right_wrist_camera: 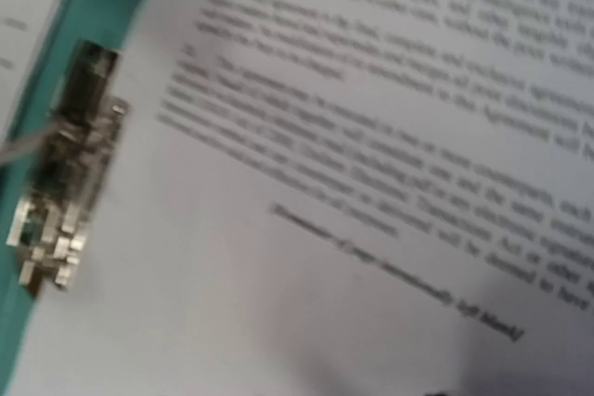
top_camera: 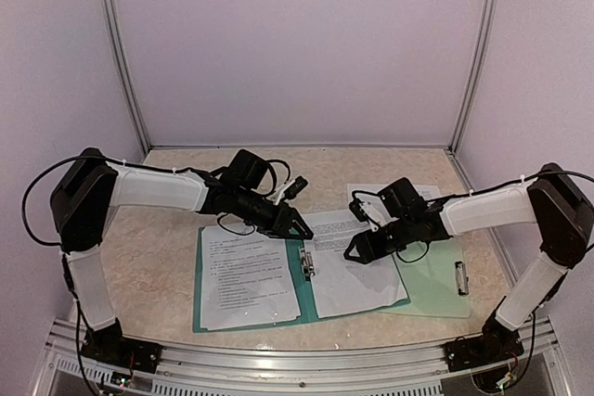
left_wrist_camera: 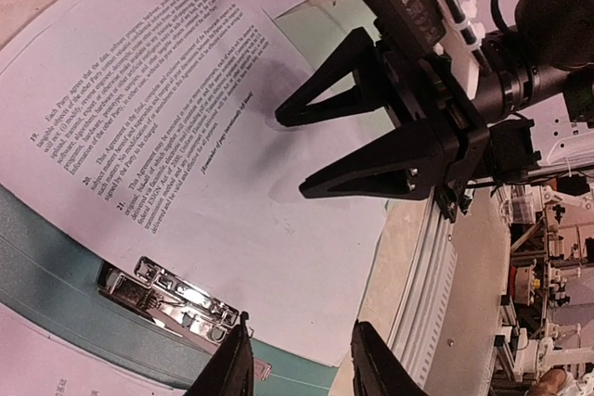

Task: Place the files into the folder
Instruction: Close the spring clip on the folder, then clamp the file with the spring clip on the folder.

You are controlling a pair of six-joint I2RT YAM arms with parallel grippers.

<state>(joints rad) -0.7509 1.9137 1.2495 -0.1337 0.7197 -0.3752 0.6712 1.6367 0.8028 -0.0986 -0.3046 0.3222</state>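
The dark teal folder [top_camera: 300, 299] lies open and flat near the table's front. One printed file [top_camera: 243, 280] lies on its left half, another file [top_camera: 357, 275] on its right half. A metal clip [top_camera: 307, 261] sits on the spine between them. My left gripper [top_camera: 309, 229] hovers over the spine's far end, open and empty; in the left wrist view its fingertips [left_wrist_camera: 237, 368] straddle the right sheet's corner beside the clip [left_wrist_camera: 172, 299]. My right gripper [top_camera: 349, 251] is open just above the right sheet [left_wrist_camera: 186, 136], holding nothing. The right wrist view is blurred and its fingers are out of frame.
A pale mint clipboard [top_camera: 436, 280] with its own metal clip [top_camera: 461, 277] lies right of the folder, partly under the right sheet. Another printed sheet [top_camera: 367, 197] lies behind it under the right arm. The aluminium rail [top_camera: 306, 359] runs along the near edge.
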